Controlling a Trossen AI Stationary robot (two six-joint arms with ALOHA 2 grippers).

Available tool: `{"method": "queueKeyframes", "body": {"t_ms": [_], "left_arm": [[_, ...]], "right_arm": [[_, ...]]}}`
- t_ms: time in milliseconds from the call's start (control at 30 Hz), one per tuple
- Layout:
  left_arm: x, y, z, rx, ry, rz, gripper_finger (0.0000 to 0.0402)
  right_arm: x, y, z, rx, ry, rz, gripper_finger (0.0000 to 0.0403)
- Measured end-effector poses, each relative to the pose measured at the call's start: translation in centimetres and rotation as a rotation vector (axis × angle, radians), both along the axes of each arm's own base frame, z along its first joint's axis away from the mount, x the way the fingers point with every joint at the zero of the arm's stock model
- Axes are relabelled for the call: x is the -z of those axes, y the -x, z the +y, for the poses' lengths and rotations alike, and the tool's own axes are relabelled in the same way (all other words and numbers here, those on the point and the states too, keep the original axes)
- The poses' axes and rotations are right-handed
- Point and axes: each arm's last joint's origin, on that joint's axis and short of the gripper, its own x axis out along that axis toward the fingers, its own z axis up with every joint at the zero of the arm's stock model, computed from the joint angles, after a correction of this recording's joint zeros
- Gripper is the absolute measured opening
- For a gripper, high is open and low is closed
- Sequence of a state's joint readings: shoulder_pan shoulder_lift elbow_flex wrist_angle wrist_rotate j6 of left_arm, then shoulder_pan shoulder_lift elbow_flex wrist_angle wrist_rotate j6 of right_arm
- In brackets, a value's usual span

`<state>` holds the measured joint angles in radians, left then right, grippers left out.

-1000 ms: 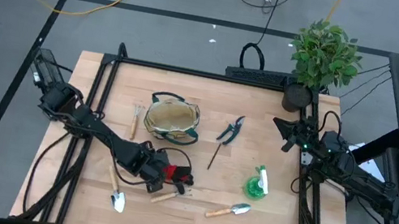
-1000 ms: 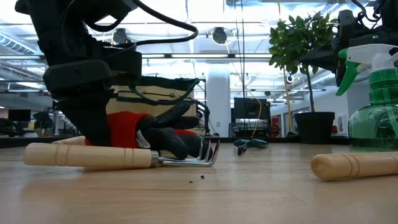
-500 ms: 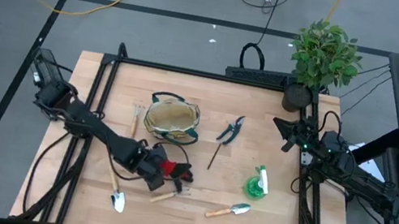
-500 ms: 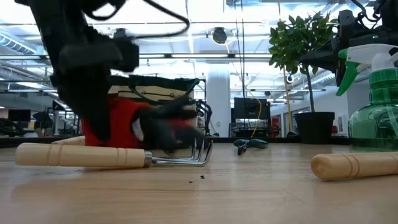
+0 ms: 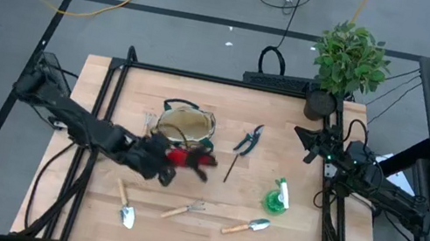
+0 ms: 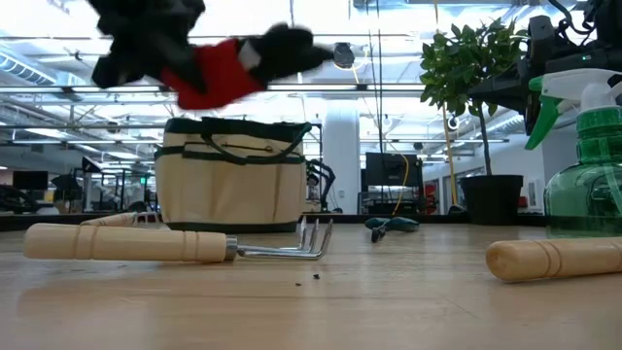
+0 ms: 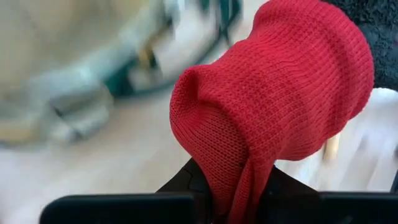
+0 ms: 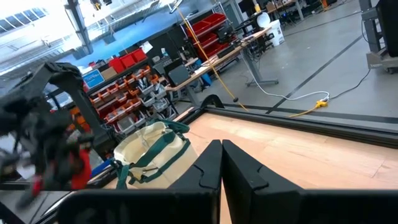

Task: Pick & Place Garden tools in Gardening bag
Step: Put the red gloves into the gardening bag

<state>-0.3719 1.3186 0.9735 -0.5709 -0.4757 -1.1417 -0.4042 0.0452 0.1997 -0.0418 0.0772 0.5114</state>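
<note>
Currently the step in hand looks like carrying the red-black glove (image 5: pixel 183 157) over to the gardening bag (image 5: pixel 185 127) and dropping it in. To do it well: get the glove fully over the bag mouth before letting go, since the black finger end sticks out sideways past the jaws and could catch on the green rim or a loop handle. Keep height until centred, then release low so the limp fabric falls inside and doesn't drape over the edge.

Near to far in the low view: the hand rake (image 6: pixel 175 242) lies on the table closest to the camera, a trowel handle (image 6: pixel 554 259) and the green spray bottle (image 6: pixel 585 156) off to the side, the bag standing upright behind the rake, the glove in the air above the bag's top edge.

Tool state: left gripper (image 5: pixel 162 157) is nearly closed, pinched on the glove. Wrist view shows the red cuff (image 7: pixel 273 106) bunched right at the finger roots, so the grip seems deep. From above, glove sits just at the bag's near rim, not yet over the opening as far as I can judge.

Right gripper (image 8: pixel 221 163) is fully closed on nothing, parked at the table's far right edge by the potted plant (image 5: pixel 348 60).

Untouched on the table: pruning shears (image 5: pixel 249 139), thin stick (image 5: pixel 230 167), two trowels (image 5: pixel 126 209).
</note>
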Motion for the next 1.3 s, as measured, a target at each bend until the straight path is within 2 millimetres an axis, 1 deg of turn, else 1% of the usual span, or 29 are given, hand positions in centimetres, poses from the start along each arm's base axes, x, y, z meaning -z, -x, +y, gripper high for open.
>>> {"method": "queueKeyframes", "body": {"t_ms": [100, 167, 233, 333, 467, 600, 733, 833, 900, 1000, 1200, 1300], "left_arm": [[-2.4, 0.1, 1.2, -0.041, -0.11, -0.08, 0.0041], [-3.6, -0.2, 2.2, -0.05, -0.199, -0.095, 0.0041], [-4.3, -0.6, 3.4, -0.045, -0.277, -0.073, 0.0041], [-4.7, -0.9, 5.3, -0.041, -0.354, -0.031, 0.0041], [-4.0, -0.5, 7.5, -0.043, -0.365, 0.097, 0.0041], [-3.7, -0.2, 8.4, -0.034, -0.333, 0.158, 0.0041], [-3.4, -0.4, 8.7, -0.034, -0.334, 0.176, 0.0041], [-3.1, -0.2, 8.8, -0.075, -0.324, 0.197, 0.0041], [-3.0, -0.2, 8.9, -0.104, -0.324, 0.177, 0.0041], [-1.9, 0.0, 8.8, -0.134, -0.309, 0.185, 0.0041], [-0.3, -0.3, 8.5, -0.115, -0.271, 0.077, 0.0041], [0.2, -0.4, 8.3, -0.11, -0.269, 0.053, 0.0041]], "right_arm": [[0.0, 0.0, 0.0, 0.0, 0.0, 0.0, 0.0004], [0.0, 0.0, 0.0, 0.0, 0.0, 0.0, 0.0004], [0.0, 0.0, 0.0, 0.0, 0.0, 0.0, 0.0004], [0.0, 0.0, 0.0, 0.0, 0.0, 0.0, 0.0004], [0.0, 0.0, 0.0, 0.0, 0.0, 0.0, 0.0004], [0.0, 0.0, 0.0, 0.0, 0.0, 0.0, 0.0004], [0.0, 0.0, 0.0, 0.0, 0.0, 0.0, 0.0004], [0.0, 0.0, 0.0, 0.001, 0.0, 0.0, 0.0004], [0.0, 0.0, 0.0, 0.003, 0.0, -0.001, 0.0004], [0.0, 0.0, 0.0, 0.004, 0.0, 0.0, 0.0004], [0.0, 0.0, 0.0, 0.005, 0.0, -0.001, 0.0004], [0.0, 0.0, 0.0, 0.004, 0.0, -0.001, 0.0004]]}}
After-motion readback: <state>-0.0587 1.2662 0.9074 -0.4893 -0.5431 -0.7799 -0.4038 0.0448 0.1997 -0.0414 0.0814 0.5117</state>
